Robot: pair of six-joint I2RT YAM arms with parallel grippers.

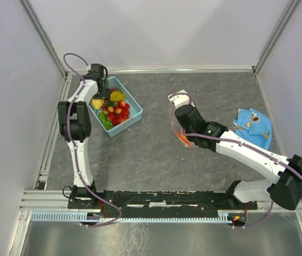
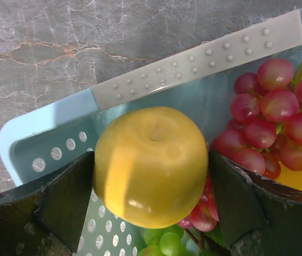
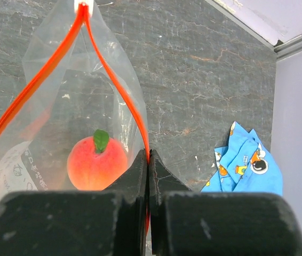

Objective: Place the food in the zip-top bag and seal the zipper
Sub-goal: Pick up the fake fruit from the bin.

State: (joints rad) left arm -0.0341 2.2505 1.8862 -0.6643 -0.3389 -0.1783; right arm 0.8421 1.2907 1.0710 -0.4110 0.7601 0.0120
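A round yellow fruit (image 2: 151, 154) sits between the fingers of my left gripper (image 2: 151, 200), which touch both its sides. This is at the left corner of the light blue basket (image 2: 49, 116), above green grapes (image 2: 166, 242) and beside red grapes (image 2: 271, 114). From above, the left gripper (image 1: 98, 98) is over the basket (image 1: 135, 114), among the remaining food (image 1: 116, 109). My right gripper (image 3: 149, 158) is shut on the red-orange zipper (image 3: 113, 85) of the zip-top bag (image 3: 44, 64), holding its mouth open. An orange peach (image 3: 95, 164) lies inside the bag (image 1: 180, 132).
A blue printed cloth (image 1: 253, 127) lies at the right of the table, also in the right wrist view as the cloth (image 3: 243, 166). Grey walls and a metal frame close in the back and sides.
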